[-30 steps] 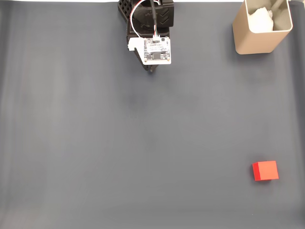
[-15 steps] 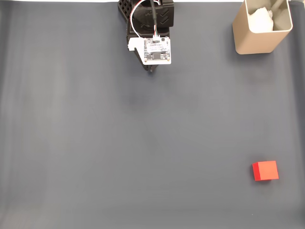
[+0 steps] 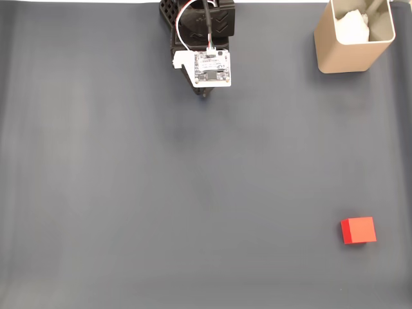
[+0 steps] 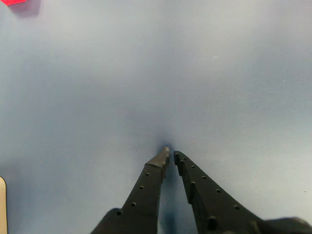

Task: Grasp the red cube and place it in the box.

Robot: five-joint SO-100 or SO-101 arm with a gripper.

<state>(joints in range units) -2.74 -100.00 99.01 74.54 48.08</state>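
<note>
The red cube (image 3: 358,230) lies on the dark mat at the lower right of the fixed view; a sliver of the red cube (image 4: 14,2) touches the top left edge of the wrist view. The beige box (image 3: 353,40) stands at the top right corner, with something white crumpled inside. My arm sits folded at the top centre, its gripper (image 3: 206,94) far from both cube and box. In the wrist view the gripper (image 4: 170,155) is shut, its black fingertips nearly touching with nothing between them, hovering over bare mat.
The dark grey mat (image 3: 161,193) covers the whole table. A white circuit board (image 3: 211,67) rides on the arm's wrist. A pale edge of the box (image 4: 2,204) shows at the lower left of the wrist view.
</note>
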